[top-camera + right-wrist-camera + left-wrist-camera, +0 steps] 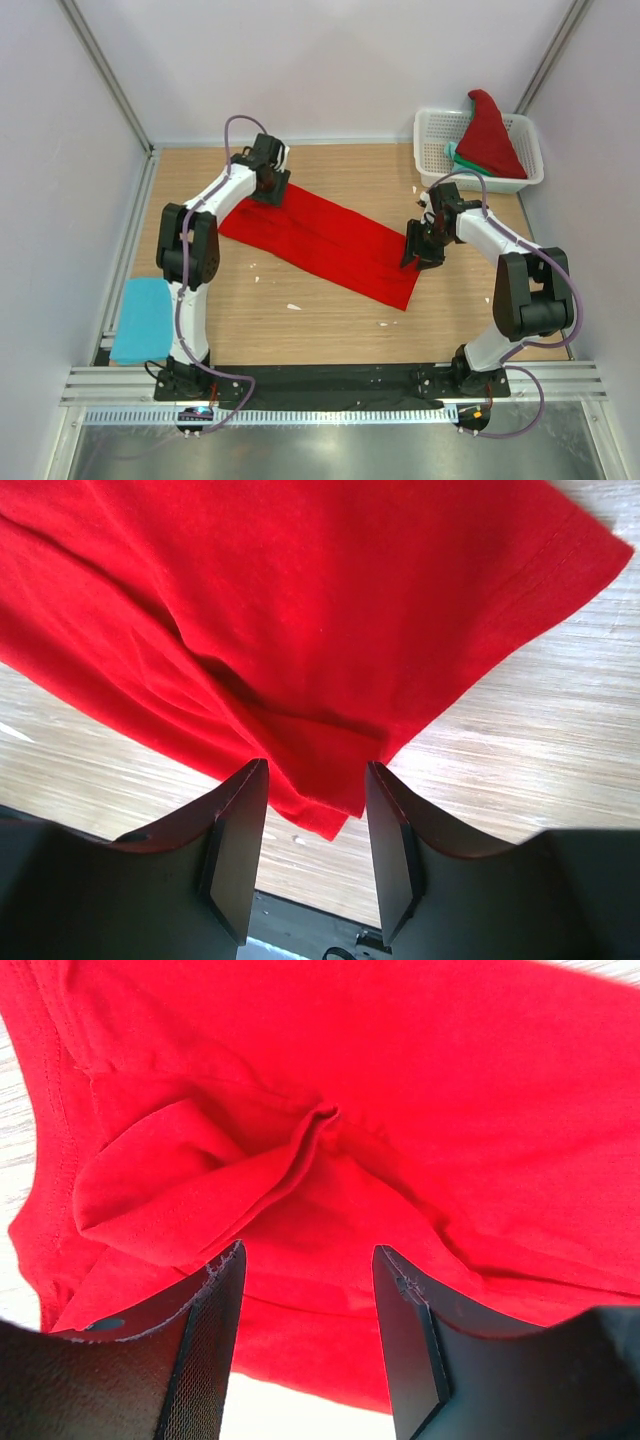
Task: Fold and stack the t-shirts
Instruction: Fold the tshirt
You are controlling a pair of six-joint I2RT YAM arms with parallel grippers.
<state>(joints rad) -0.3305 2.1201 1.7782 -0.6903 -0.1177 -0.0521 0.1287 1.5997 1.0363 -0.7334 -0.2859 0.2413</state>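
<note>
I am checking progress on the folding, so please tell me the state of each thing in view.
Red t-shirt: laid flat on table as a long strip.
Light blue t-shirt: folded, at the left side.
Second red t-shirt: heaped in basket, not folded.
Teal-green t-shirt: in basket, partly covered.
Left tool: open, above red cloth.
Right tool: open, at strip's corner.

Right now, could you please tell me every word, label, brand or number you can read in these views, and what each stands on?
None: no readable text shows in any view.
The red t-shirt spread on the table is plain, with no print or tag visible in either wrist view.
The white lattice basket and the folded light blue t-shirt carry no lettering I can make out.
</note>
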